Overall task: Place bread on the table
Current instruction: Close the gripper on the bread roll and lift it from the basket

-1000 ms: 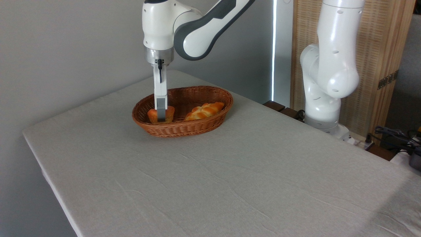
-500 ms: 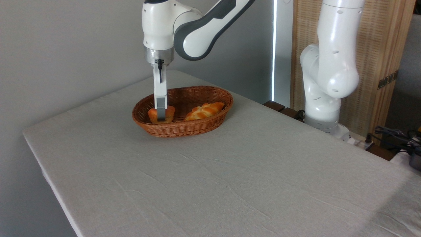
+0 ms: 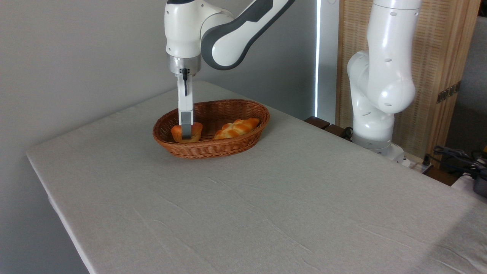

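Arm is seen reaching in from the upper right, the white and grey forearm sloping down leftward to a wrist that is turned straight down. Gripper (image 3: 186, 134) is held vertical, edge-on to the camera, so only one finger (image 3: 186, 125) is visible, lowered into the left end of the wicker basket (image 3: 228, 150). The finger's grey pad is laid across the front of the bread (image 3: 194, 132), which is seen inside the basket's left end. Jaw spread cannot be told from this angle, nor whether the bread is gripped. A braided loaf (image 3: 236, 128) is noted to the right within the same basket. The basket is set on the table (image 3: 243, 213) towards its far left part.
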Controlling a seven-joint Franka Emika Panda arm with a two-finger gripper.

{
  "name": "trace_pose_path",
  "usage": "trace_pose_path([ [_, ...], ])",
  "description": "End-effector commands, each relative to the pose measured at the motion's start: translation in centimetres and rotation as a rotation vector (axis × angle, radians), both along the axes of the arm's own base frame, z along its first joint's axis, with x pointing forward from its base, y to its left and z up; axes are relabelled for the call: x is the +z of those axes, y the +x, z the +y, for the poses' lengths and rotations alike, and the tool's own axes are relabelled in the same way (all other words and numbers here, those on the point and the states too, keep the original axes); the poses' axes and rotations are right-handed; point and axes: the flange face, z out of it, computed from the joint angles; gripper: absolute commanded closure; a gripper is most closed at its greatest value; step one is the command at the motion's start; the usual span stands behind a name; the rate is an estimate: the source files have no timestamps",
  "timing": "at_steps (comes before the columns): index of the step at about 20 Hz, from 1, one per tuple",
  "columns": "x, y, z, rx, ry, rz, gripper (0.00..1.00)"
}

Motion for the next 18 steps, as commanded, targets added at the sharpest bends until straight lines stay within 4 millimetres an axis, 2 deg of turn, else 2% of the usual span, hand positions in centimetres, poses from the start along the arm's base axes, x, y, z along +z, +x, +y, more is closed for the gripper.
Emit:
trace_pose_path([
  [1, 0.0, 0.0, 0.1, -0.016, -0.002, -0.023, 0.58],
  [6, -0.2, 0.0, 0.1, -0.017, 0.003, -0.015, 0.58],
  [9, 0.7, -0.5, 0.3, -0.014, 0.013, 0.008, 0.58],
  [12, 4.0, 0.3, 0.8, 0.008, 0.012, 0.030, 0.58],
  [14, 5.4, 0.5, 0.8, 0.038, 0.021, 0.064, 0.57],
  [16, 7.5, 1.5, 1.9, 0.065, 0.027, 0.090, 0.57],
  [17, 9.2, 2.5, 3.1, 0.089, 0.022, 0.103, 0.57],
  [18, 10.0, 2.9, 3.8, 0.101, 0.021, 0.109, 0.57],
])
